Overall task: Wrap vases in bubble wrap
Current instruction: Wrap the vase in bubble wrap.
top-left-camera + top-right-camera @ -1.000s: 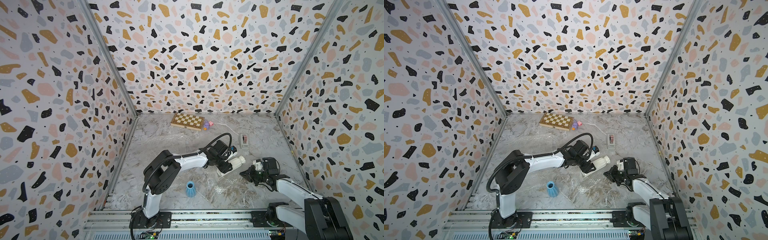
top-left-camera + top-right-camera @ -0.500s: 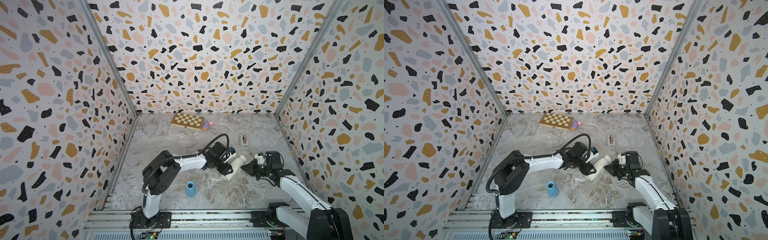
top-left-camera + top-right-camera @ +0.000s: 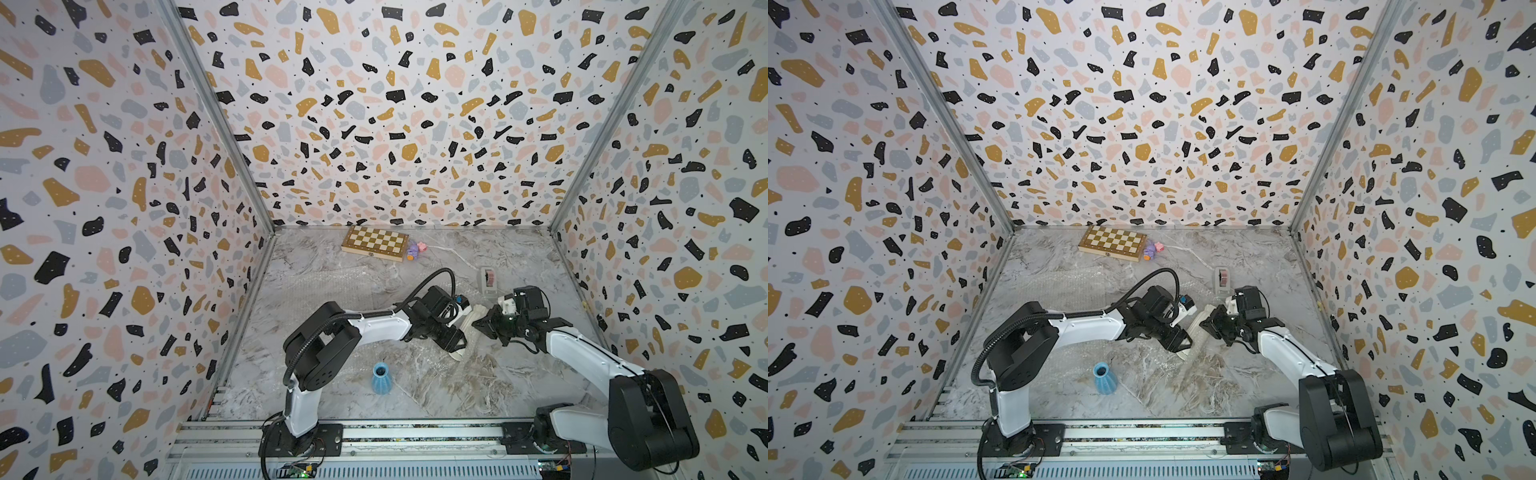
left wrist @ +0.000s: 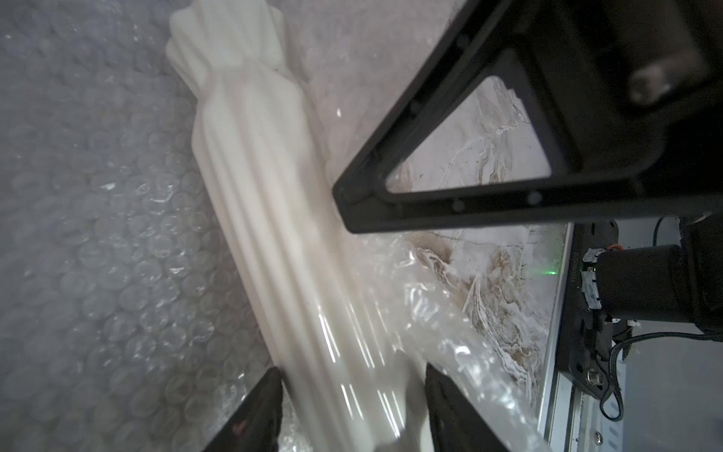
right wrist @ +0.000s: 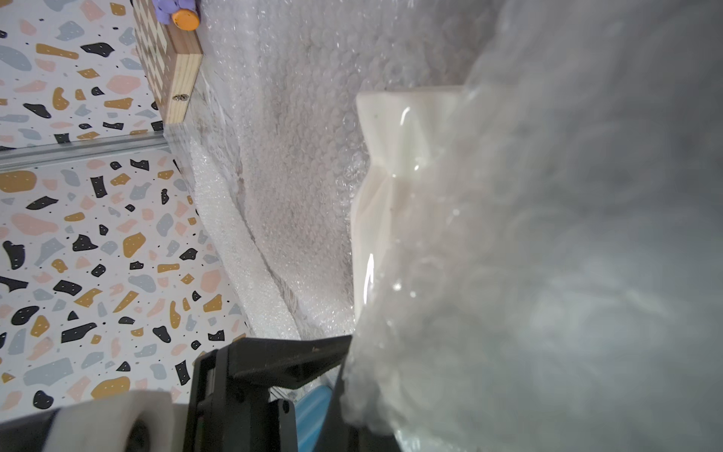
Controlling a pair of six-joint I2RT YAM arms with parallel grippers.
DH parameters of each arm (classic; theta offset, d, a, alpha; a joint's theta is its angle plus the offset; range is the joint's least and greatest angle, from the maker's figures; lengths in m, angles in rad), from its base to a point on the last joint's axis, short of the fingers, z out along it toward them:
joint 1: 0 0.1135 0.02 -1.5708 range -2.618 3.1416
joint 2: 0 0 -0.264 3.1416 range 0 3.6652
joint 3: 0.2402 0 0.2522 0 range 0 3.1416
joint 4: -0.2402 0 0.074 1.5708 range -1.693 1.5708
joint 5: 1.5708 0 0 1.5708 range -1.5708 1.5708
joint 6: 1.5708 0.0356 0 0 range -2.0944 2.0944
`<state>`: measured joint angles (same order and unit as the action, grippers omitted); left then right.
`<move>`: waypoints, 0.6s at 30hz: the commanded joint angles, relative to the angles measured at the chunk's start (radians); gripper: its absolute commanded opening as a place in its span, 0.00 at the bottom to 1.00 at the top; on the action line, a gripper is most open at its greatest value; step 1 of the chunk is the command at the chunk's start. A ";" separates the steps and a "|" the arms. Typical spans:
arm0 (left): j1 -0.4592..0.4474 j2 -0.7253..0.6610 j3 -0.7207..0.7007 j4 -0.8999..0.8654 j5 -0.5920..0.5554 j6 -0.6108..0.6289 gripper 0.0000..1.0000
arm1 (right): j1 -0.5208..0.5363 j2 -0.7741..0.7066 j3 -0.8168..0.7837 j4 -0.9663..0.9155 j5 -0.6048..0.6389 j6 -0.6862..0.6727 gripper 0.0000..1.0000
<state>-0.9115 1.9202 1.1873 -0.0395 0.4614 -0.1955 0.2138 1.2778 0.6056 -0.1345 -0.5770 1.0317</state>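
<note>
Two pincers working. My left pincer (image 3: 455, 343) clamps white vase (image 4: 274, 235), tilted over wrap (image 4: 98, 235). My right pincer (image 3: 484, 325) pinches wrap up against it. Blue vase (image 3: 380, 379) stands apart, nearer my base.

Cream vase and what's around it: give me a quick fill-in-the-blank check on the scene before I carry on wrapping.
1. The cream-white vase lies on its ____ on the bubble wrap.
2. The gripper closed around that vase's body belongs to the ____ arm.
3. The light blue vase stands ____, apart from both arms.
4. The chessboard lies against the ____ wall.
Missing words: side, left, upright, back.
</note>
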 commanded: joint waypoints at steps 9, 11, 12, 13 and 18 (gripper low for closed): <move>0.049 -0.219 -0.106 -0.069 -0.148 -0.019 0.64 | 0.024 0.096 0.057 0.030 0.083 -0.033 0.04; 0.046 -0.262 -0.118 -0.049 -0.146 -0.026 0.65 | 0.024 0.104 0.055 0.029 0.089 -0.043 0.06; 0.041 -0.274 -0.116 -0.051 -0.162 -0.027 0.65 | 0.024 0.109 0.054 0.028 0.088 -0.044 0.07; 0.035 -0.280 -0.108 -0.053 -0.173 -0.021 0.65 | 0.024 0.113 0.055 0.031 0.088 -0.047 0.08; 0.009 -0.214 -0.085 0.007 -0.130 -0.016 0.62 | 0.033 0.123 0.063 0.033 0.098 -0.050 0.20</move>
<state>-0.8875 1.6573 1.0821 -0.0582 0.3237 -0.2115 0.2443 1.3815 0.6556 -0.0570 -0.5442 1.0019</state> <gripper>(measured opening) 0.623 0.181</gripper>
